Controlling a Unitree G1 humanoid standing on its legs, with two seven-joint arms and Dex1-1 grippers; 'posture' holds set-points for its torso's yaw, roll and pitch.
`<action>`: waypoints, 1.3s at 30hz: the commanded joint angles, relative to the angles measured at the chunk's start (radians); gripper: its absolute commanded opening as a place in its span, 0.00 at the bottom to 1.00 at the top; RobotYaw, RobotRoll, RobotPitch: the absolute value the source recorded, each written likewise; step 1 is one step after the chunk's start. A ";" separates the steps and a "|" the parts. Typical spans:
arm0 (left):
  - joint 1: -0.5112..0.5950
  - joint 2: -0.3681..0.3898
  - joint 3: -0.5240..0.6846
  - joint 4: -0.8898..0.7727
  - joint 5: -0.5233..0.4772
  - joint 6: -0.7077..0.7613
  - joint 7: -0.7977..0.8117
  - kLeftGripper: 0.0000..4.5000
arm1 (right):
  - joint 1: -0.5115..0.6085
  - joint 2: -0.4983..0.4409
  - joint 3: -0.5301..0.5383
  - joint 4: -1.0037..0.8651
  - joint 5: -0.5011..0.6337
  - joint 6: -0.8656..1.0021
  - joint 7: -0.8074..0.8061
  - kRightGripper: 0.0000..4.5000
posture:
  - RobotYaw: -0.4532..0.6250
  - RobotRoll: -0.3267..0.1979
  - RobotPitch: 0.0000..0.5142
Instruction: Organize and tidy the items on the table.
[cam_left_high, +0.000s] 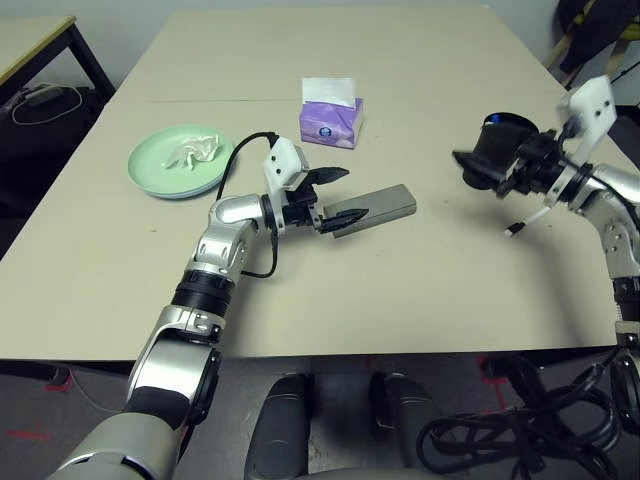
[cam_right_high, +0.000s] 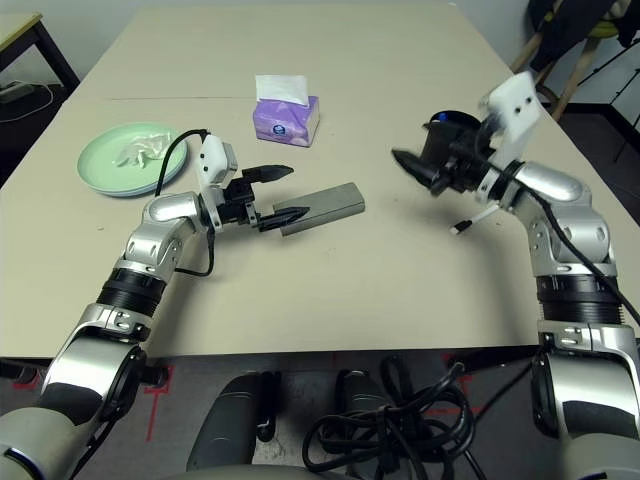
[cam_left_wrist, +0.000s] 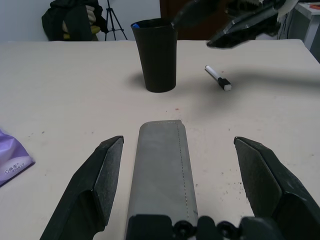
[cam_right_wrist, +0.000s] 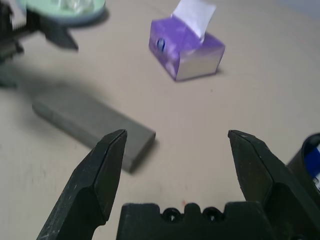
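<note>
The grey glasses case (cam_left_high: 385, 205) lies mid-table, its near end between the open fingers of my left gripper (cam_left_high: 338, 195), which do not touch it (cam_left_wrist: 160, 170). My right gripper (cam_left_high: 485, 170) hovers open above the table with nothing in it, just in front of the upright black cup (cam_left_wrist: 157, 55) with something blue inside. The white pen (cam_left_high: 527, 222) lies on the table below that gripper. At the left, the mint-green plate (cam_left_high: 165, 175) holds crumpled white tissue (cam_left_high: 190, 152). The sunglasses are out of view.
A purple tissue box (cam_left_high: 330, 118) stands behind the case, towards the table's middle. A thin seam (cam_left_high: 200, 100) crosses the beige table farther back. A smaller desk (cam_left_high: 40, 35) stands off the far-left corner. Cables (cam_left_high: 530, 420) hang below the front edge.
</note>
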 joint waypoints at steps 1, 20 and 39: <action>0.015 0.012 -0.010 -0.014 0.013 -0.007 -0.012 1.00 | 0.002 -0.065 0.077 0.089 -0.099 -0.161 0.127 0.99 | 0.51 0.62 0.26; 0.083 0.023 -0.021 -0.099 0.014 0.027 0.009 1.00 | -0.400 -0.217 0.419 0.787 -0.603 -0.941 0.393 0.99 | 0.54 0.62 0.37; 0.160 0.022 -0.016 -0.208 0.003 0.068 0.082 1.00 | -0.634 -0.158 0.599 0.972 -0.905 -1.137 0.207 0.99 | 0.60 0.62 0.44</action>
